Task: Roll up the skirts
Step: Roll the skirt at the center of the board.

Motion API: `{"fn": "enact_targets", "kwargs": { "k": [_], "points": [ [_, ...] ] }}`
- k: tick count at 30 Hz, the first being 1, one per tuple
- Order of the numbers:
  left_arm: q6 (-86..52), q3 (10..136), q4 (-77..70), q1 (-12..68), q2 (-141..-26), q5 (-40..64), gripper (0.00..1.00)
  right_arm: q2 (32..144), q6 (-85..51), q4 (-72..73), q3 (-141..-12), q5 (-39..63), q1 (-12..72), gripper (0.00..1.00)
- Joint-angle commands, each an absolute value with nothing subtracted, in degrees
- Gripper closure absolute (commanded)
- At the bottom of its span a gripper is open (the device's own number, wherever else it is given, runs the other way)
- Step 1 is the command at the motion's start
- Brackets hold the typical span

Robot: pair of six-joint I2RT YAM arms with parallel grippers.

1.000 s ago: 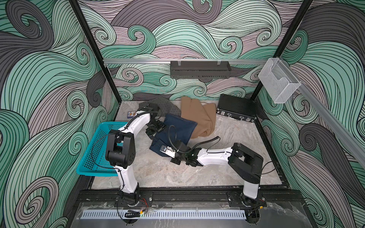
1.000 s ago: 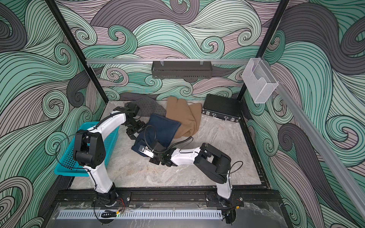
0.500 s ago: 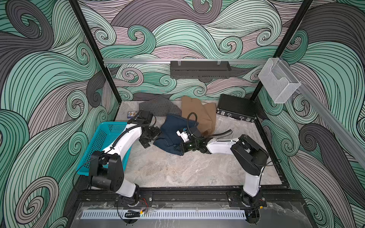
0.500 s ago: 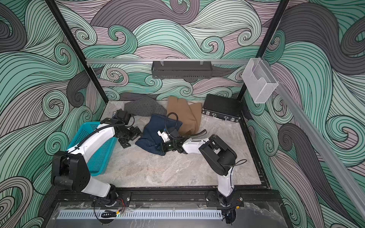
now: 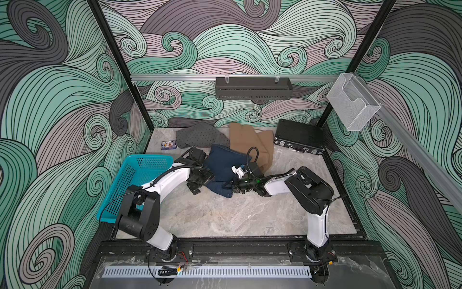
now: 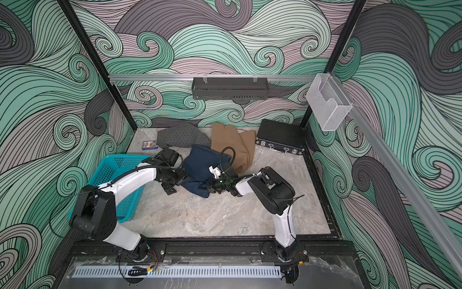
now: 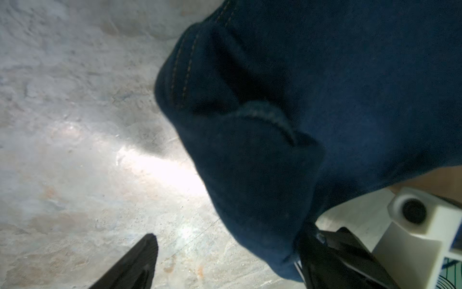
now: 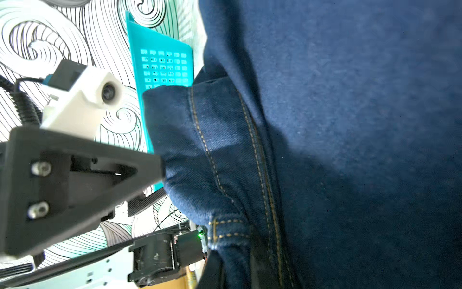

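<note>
The dark blue denim skirt (image 5: 225,164) (image 6: 202,162) lies bunched mid-table, its near edge folded over. It overlaps the tan-brown skirt (image 5: 250,142) behind it, and the grey dotted skirt (image 5: 200,136) lies at the back left. My right gripper (image 5: 230,188) (image 8: 235,272) is shut on the denim's seamed near edge, with cloth pinched between its fingers (image 8: 212,271). My left gripper (image 5: 201,184) (image 7: 232,265) stands open at the denim's left side. One of its fingers (image 7: 140,262) is over bare table and the other touches the denim fold (image 7: 250,175).
A teal basket (image 5: 140,180) stands at the left edge beside my left arm. A black hard case (image 5: 297,137) sits at the back right and a small blue box (image 5: 168,145) at the back left. A black shelf (image 5: 252,87) and a clear holder (image 5: 352,105) hang on the walls.
The right gripper carried the denim's near edge toward the back, bunching the skirt, then came slightly nearer. The left gripper moved nearer and in against the denim's left side.
</note>
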State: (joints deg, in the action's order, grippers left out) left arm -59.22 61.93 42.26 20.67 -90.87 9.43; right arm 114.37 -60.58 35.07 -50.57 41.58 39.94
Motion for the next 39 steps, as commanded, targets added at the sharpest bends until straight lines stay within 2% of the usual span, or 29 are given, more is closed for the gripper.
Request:
{"fn": "enact_targets", "kwargs": {
  "k": [1,4,5,7,12,16,20,25,29,35,39],
  "points": [
    [-62.78,69.81,47.02,21.82,-96.52,4.02,0.2,115.22,-65.59,30.86,-49.03,41.33,39.49,1.0],
    [-64.31,75.92,52.79,22.04,-102.19,0.63,0.36,115.65,-66.72,29.91,-49.04,41.4,38.87,1.0],
    [-64.4,76.44,52.68,22.23,-103.09,0.22,0.37,115.88,-67.1,29.55,-49.13,41.5,38.63,1.0],
    [-64.54,75.24,49.83,22.38,-103.36,1.03,0.36,116.51,-68.38,29.69,-49.03,41.64,38.12,1.0],
    [-50.5,72.71,41.26,22.54,-99.9,2.64,0.2,117.64,-69.21,28.25,-49.39,42.91,36.68,1.0],
    [-37.73,71.4,38.21,22.86,-95.54,7.0,0.21,117.67,-68.47,25.77,-49.52,43.07,35.58,1.0],
    [-31.21,72.53,43.25,22.86,-93.89,9.07,0.23,117.86,-68.49,25.08,-49.91,43.57,34.79,1.0],
    [-25.76,63.49,36.78,25.34,-84.05,8.66,0.24,118.89,-68.43,25.01,-50.67,44.12,34.45,1.0],
    [-27.58,57.15,29.16,27.16,-79.66,9.17,0.25,120.44,-67.98,24.83,-51.76,44.88,34.22,1.0],
    [-36.13,64.9,40.76,27.44,-90.07,6.24,0.27,121.18,-67.24,22.1,-52.51,43.36,34.23,1.0],
    [-42.05,55.65,29.12,27.47,-87.02,6.37,0.23,122.13,-67.28,19.15,-53.87,42.92,34.19,1.0]
  ]
}}
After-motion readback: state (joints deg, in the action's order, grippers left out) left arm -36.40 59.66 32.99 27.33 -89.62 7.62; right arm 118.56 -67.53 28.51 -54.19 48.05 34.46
